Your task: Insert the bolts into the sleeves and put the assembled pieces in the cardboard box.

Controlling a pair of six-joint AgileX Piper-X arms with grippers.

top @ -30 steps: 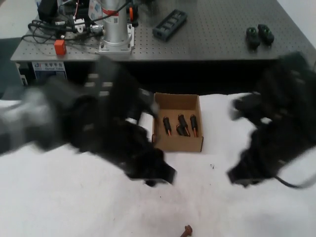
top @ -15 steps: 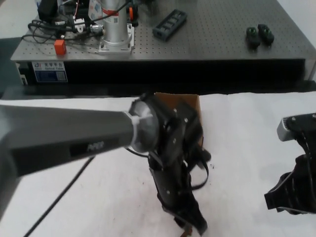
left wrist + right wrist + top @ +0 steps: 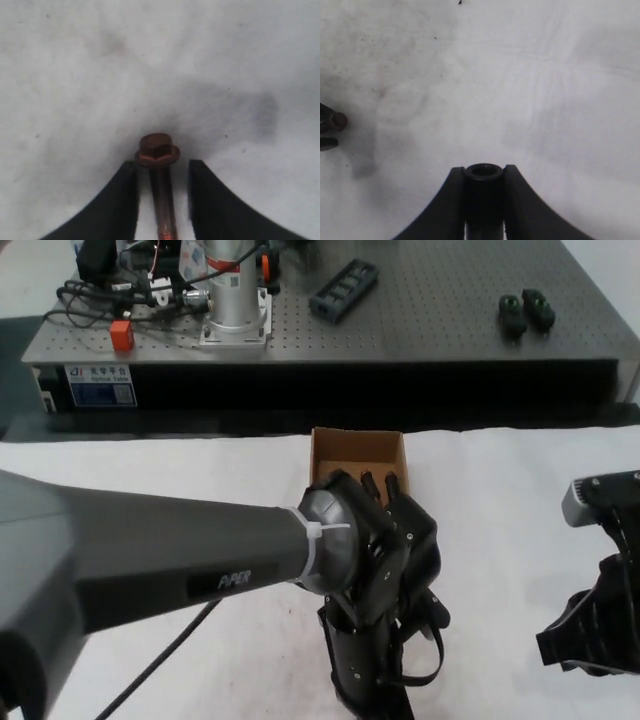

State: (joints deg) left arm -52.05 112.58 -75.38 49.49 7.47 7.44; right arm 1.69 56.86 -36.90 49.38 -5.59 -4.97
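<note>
Copper-coloured bolt [image 3: 159,186] is lying on the white-covered bench [image 3: 75,70] inside the spread left tool [image 3: 163,169], which ought to be closing squarely on its shank, while the right tool [image 3: 484,173] is pinching the black sleeve [image 3: 483,200] just above the bench.

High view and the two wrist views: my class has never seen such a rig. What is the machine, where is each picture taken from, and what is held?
This is a robot with two arms, each ending in a two-fingered gripper. The high view looks down from behind the arms over a white cloth, where a cardboard box stands. Each wrist view looks out from one arm's wrist, past its own gripper. The left gripper straddles a copper bolt lying on the cloth, jaws open. The right gripper holds a black sleeve, hollow end forward.
</note>
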